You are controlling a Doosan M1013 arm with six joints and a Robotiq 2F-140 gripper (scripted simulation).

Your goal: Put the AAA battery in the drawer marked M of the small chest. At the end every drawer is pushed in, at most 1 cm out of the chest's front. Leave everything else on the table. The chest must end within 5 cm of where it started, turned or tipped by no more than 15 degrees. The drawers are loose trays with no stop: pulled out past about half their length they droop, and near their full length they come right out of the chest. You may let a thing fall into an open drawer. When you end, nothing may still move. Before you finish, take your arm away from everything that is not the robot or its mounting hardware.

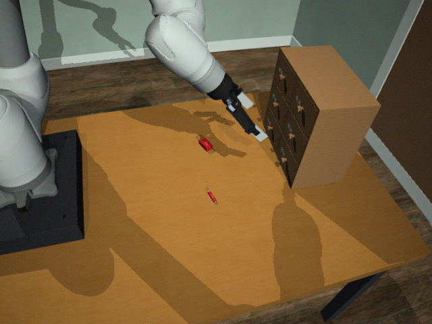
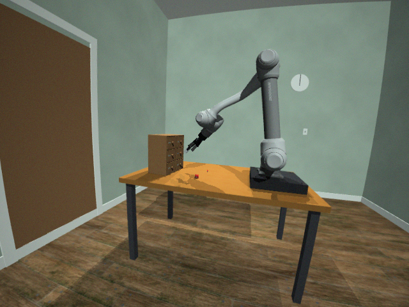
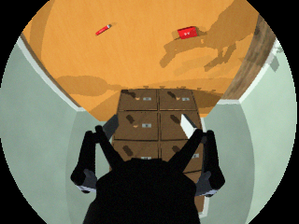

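Standing against pale green walls, the wooden table [image 1: 244,223] [image 2: 227,195] spans wood flooring [image 1: 174,85] [image 2: 198,258].

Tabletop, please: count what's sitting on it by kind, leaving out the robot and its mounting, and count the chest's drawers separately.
Chest: 1
Small red battery: 1
Red block: 1
Total on the table: 3
Drawers in the chest: 6

On the robot's upper arm [image 2: 270,105] you can read "DOOSAN", written along its length; the small drawer labels [image 3: 147,125] you cannot read.
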